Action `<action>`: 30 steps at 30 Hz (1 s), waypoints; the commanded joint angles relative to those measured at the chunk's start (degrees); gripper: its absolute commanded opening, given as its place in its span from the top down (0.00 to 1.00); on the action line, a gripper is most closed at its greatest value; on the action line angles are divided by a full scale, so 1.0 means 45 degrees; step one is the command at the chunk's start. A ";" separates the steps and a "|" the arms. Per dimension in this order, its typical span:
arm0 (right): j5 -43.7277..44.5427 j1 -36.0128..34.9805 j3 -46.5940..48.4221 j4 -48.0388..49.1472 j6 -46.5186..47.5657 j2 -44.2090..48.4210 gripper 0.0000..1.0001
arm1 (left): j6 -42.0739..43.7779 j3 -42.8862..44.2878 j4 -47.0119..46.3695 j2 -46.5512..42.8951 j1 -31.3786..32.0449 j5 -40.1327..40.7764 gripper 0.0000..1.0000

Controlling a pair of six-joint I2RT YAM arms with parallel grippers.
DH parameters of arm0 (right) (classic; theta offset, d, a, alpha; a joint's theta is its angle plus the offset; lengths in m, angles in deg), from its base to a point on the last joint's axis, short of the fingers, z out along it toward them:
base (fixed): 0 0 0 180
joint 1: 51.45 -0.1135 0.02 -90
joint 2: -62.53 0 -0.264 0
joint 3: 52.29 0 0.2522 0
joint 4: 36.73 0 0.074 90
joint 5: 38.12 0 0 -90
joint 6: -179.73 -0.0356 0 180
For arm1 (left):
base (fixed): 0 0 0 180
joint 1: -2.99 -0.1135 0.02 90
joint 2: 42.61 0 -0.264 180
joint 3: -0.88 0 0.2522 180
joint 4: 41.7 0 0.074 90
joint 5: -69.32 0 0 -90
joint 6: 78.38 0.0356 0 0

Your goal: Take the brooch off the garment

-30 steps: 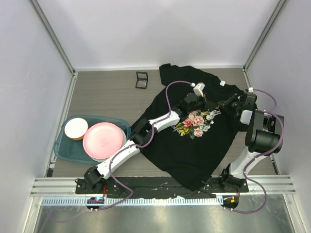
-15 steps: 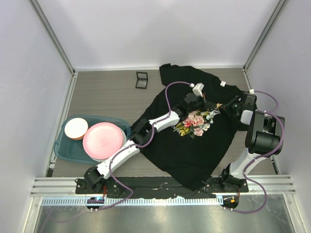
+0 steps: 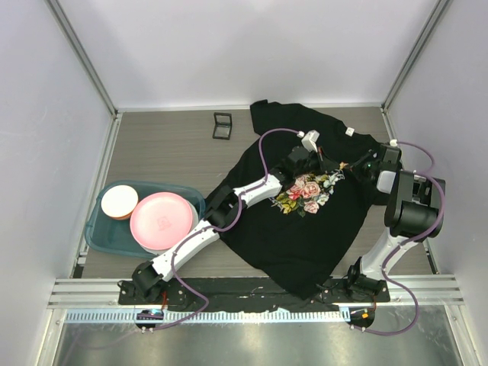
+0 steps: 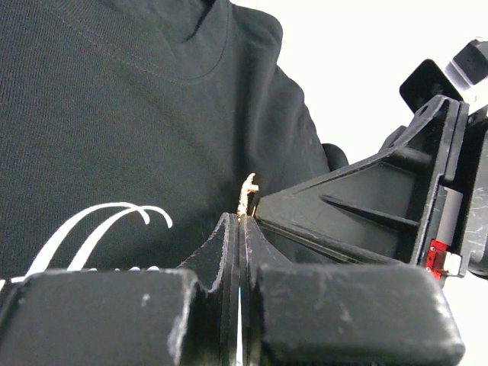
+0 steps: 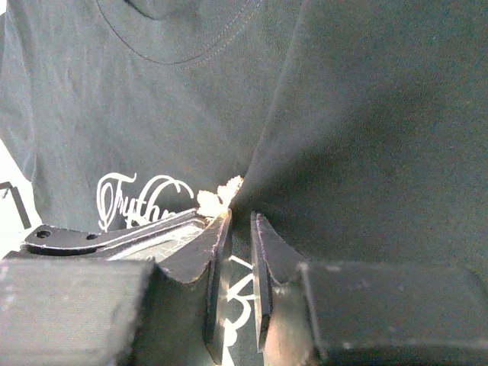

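1. Left wrist view: the brooch (image 4: pixel 246 192), a small cream-gold piece, sits pinned on the black T-shirt (image 4: pixel 114 114), below the collar and just above the white script. The shirt lies on the right half of the table (image 3: pixel 168 152), collar toward the far edge.
2. The left pincer (image 4: pixel 240 223) has its jaws pressed together, and the brooch pokes out right at their tips. It appears to be clamped on the brooch.
3. The right pincer (image 5: pixel 239 217) has its jaws a narrow gap apart. Its tips are at the puckered cloth just beside the brooch, and I can see nothing held in them.
4. Over the last second the right pincer has shifted only slightly beside the left one. The left arm has barely moved, and the shirt lies as before.
5. With both pincers at the brooch, separating it from the cloth looks ready to begin. It is not yet off.
6. Well apart, near the left edge, a teal tub (image 3: pixel 103 232) holds a pink plate (image 3: pixel 162 219).
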 commanded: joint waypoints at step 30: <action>0.3618 -0.1890 0.2046 -0.3788 0.2223 -0.0776 0.78 | -0.0036 -0.0138 -0.0788 -0.0051 -0.0135 0.0142 1.00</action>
